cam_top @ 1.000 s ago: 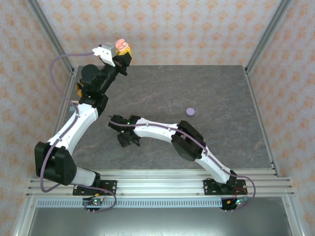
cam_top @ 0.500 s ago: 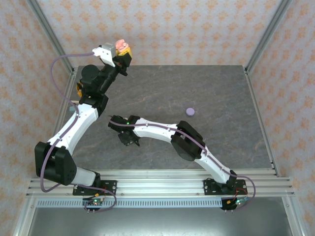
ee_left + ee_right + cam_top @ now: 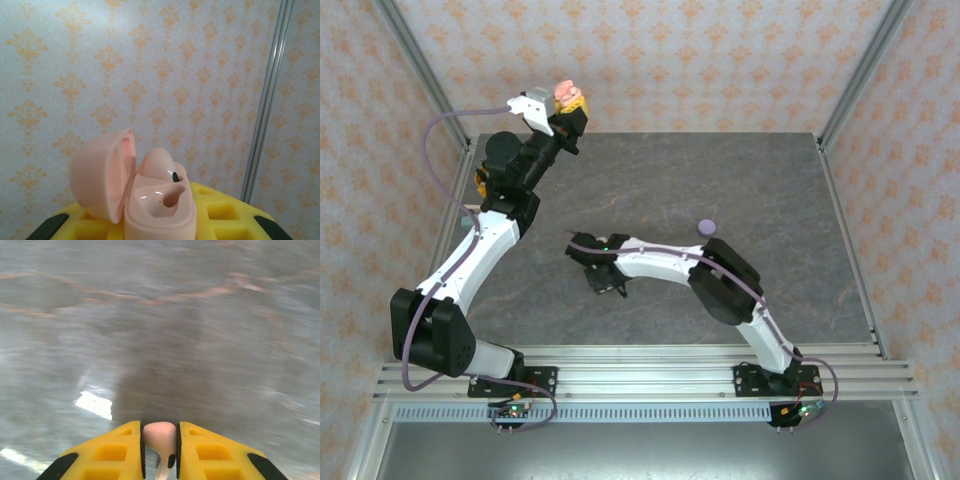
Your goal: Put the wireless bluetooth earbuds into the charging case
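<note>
Above the blurred grey table (image 3: 210,315), the right gripper (image 3: 160,452) pinches a pale pink earbud (image 3: 159,434), its stem cut off; the left gripper (image 3: 157,227) clamps the open pink charging case (image 3: 157,202), its base hidden.

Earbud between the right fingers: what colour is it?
The earbud is pale pink, clearest in the right wrist view.

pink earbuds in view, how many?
2: first earbud seated in the open pink case in the left pincer; second earbud pinched in the right pincer. Others may be hidden.

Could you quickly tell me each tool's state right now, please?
Left tool: closed on the open pink case.
Right tool: closed on a pink earbud.
</note>
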You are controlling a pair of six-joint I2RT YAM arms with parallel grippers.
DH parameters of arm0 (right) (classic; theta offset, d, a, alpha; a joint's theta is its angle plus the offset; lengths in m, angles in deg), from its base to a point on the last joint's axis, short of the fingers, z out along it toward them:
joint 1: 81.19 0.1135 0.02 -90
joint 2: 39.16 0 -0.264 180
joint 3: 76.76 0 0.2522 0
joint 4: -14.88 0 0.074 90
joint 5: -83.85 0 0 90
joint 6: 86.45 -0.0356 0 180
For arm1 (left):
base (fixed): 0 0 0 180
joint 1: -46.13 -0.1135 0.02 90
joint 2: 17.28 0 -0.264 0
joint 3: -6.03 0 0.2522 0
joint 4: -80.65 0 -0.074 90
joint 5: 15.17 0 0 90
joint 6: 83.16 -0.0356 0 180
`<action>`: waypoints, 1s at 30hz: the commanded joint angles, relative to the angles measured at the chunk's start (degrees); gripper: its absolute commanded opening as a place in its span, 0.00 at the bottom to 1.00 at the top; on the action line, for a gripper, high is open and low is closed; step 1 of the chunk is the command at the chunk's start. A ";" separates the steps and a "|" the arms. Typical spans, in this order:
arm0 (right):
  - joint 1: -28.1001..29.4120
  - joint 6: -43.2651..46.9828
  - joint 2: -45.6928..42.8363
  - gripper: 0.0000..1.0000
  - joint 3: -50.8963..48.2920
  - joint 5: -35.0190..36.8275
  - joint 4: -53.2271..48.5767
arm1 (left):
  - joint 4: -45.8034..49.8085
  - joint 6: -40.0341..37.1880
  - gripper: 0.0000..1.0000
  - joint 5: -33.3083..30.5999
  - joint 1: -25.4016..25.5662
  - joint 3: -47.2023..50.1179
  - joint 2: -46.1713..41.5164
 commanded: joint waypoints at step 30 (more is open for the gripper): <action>-19.16 11.61 -45.11 0.24 2.78 9.58 3.50 | -0.32 -3.30 0.00 10.12 12.74 11.84 4.00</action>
